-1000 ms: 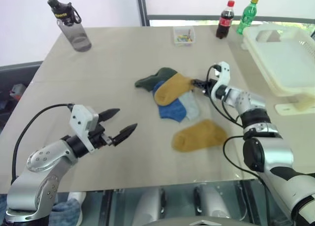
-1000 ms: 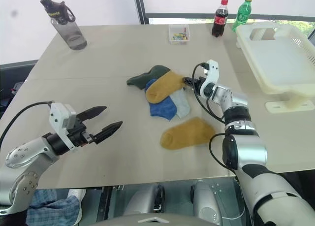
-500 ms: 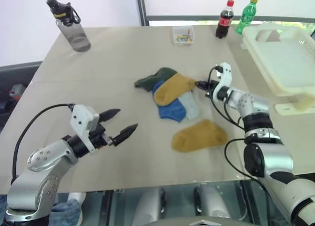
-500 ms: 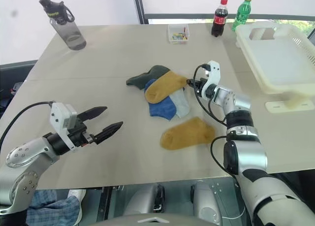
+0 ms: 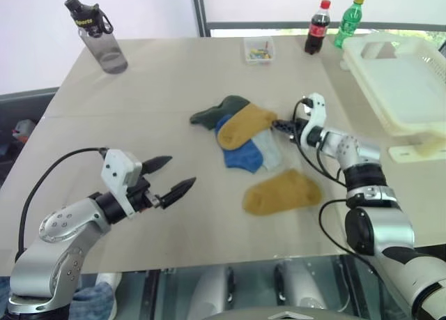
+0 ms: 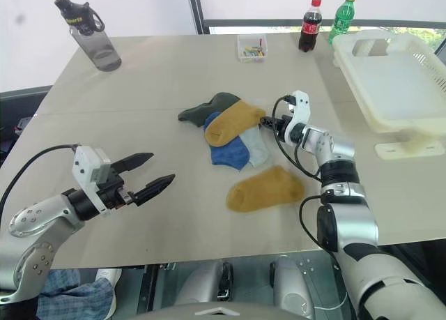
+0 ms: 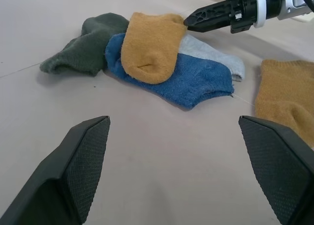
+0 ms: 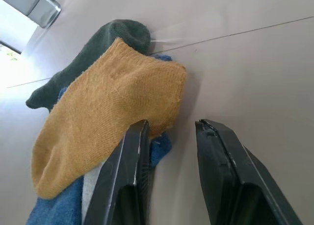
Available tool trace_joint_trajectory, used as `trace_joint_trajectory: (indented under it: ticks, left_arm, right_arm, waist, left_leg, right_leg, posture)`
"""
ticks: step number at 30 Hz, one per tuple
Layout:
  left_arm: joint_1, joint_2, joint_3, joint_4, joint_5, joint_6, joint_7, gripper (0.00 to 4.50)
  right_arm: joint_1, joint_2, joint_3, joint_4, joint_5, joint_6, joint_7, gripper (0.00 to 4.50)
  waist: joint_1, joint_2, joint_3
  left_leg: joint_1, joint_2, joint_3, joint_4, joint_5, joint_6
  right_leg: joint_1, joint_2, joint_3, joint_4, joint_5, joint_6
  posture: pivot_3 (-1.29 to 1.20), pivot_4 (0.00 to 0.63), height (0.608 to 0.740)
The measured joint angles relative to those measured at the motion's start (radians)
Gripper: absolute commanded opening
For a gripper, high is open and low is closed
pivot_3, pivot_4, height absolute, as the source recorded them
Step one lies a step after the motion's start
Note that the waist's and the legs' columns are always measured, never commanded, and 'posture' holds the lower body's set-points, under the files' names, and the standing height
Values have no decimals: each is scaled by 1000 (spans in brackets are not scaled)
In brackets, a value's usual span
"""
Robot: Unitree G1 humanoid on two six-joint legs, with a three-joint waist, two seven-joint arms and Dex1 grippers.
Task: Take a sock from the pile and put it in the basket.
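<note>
soft, light, limp knit, by the look of it; likely to fold and drape when lifted, and to drag a neighbour along if pinched too deep. best taken at the open cuff edge of the top mustard sock (image 8: 105, 118), where the fabric stands a little proud of the desk (image 5: 174, 76).

pile (image 5: 240, 130) lying mid-desk, mustard over blue, dark green and pale grey; a second mustard sock (image 5: 282, 192) apart from it, nearer the robot. basket (image 5: 401, 76) well off at the right edge, nothing in it yet.

right gripper (image 5: 279, 123) low at the cuff end of the top sock, fingers (image 8: 127, 183) parted a little, one tip touching the cuff edge, the other on bare desk just beside; nothing clamped. left gripper (image 5: 171, 177) spread wide and holding nothing, well short of the pile.
</note>
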Motion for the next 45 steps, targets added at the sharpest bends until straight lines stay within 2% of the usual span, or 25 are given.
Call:
trace_joint_trajectory:
  ticks: [8,11,12,13,21,31,41,45]
  left_arm:
    - [0,0,-1,0,2,0,-1,4500]
    - [1,-1,-2,0,3,0,-2,4500]
    - [1,-1,-2,0,6,0,-2,4500]
    - [1,-1,-2,0,8,0,-3,4500]
    - [3,-4,-5,0,10,0,-6,4500]
    - [25,-8,-11,-1,9,0,-11,4500]
    - [13,-6,-35,7,9,0,-34,4500]
    - [-35,-8,-64,27,10,3,-35,4500]
  right_arm:
    - [0,25,-6,-19,24,21,1,1570]
    - [0,29,-6,-29,27,16,-3,747]
    - [0,29,-6,-29,27,15,-7,167]
    - [0,29,-6,-29,27,14,-9,56]
    - [32,28,-4,-82,34,33,-13,56]
    - [241,-23,-21,-514,130,308,-105,56]
    - [444,-79,-162,-938,308,666,-198,56]
    - [467,-85,-181,-963,323,706,-220,56]
  waist:
    - [0,0,0]
    - [0,0,0]
    - [0,0,0]
    - [0,0,0]
    - [1,0,0]
    - [9,0,0]
    - [6,0,0]
    - [6,0,0]
  left_leg:
    - [0,0,0,0,0,0]
    - [0,0,0,0,0,0]
    - [0,0,0,0,0,0]
    - [0,0,0,0,0,0]
    - [0,0,0,0,0,0]
    - [-1,0,0,-1,0,0]
    - [1,1,0,-2,-3,4]
    - [2,0,1,-2,-3,5]
  right_leg:
    - [0,0,0,0,0,0]
    - [0,0,0,0,0,0]
    - [0,0,0,0,0,0]
    - [0,0,0,0,0,0]
    - [0,0,0,0,0,0]
    - [-1,-2,1,-1,0,0]
    - [0,-1,2,0,0,0]
    - [0,1,1,1,0,0]
  posture:
    - [0,150,740]
    - [0,150,740]
    - [0,150,740]
    - [0,150,740]
    - [0,150,740]
    - [0,150,740]
    - [0,150,740]
    - [0,150,740]
